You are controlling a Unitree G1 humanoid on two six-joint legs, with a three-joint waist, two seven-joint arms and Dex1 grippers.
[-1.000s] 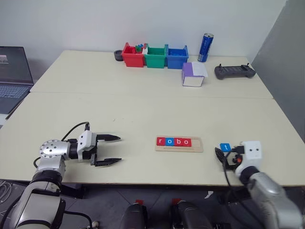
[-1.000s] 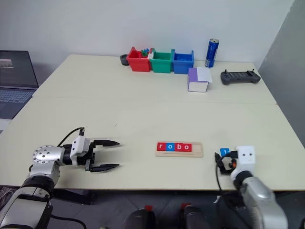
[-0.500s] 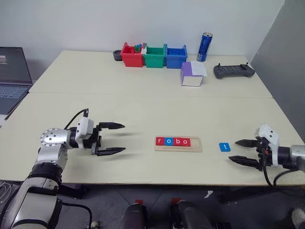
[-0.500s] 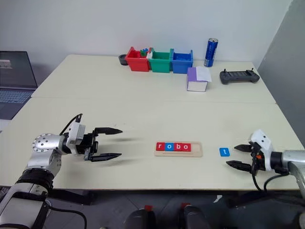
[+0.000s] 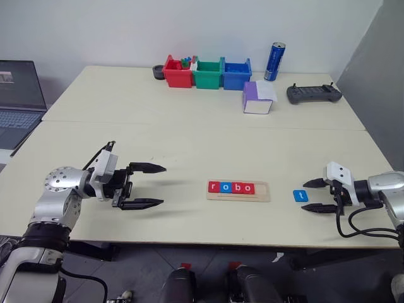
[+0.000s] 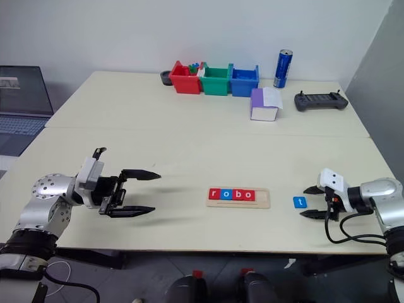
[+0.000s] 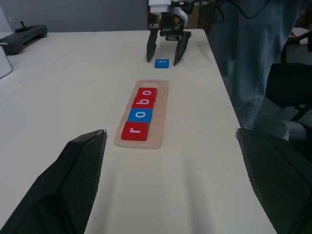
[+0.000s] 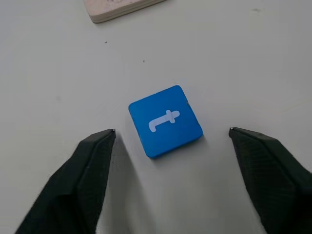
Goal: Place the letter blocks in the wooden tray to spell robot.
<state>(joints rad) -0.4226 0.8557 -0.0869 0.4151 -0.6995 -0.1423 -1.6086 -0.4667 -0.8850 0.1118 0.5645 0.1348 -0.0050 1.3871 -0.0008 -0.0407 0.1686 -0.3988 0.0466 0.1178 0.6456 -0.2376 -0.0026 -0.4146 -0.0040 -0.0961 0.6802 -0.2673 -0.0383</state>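
My right gripper point(image 5: 314, 196) spreads its black fingers either side of the flat blue square block marked "t" point(image 5: 300, 196), untouched on the pale table point(image 5: 189, 132). My left gripper point(image 5: 146, 185) hangs open, empty. Between them, the pale wooden tray point(image 5: 238, 190) holds red and blue blocks spelling "robo" point(image 5: 231, 187).

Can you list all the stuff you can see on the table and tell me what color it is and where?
Wooden tray: one, pale, near front middle.
Letter blocks: four in tray, red, blue, red, red (r, o, b, o).
t block: one, blue, on table right of tray.
Bins: three, red, green, blue, at back.
Can: one, blue, back right.
Box: one, purple and white.
Controller: one, black.
Laptop: far left.
Left gripper: open.
Right gripper: open around t block.
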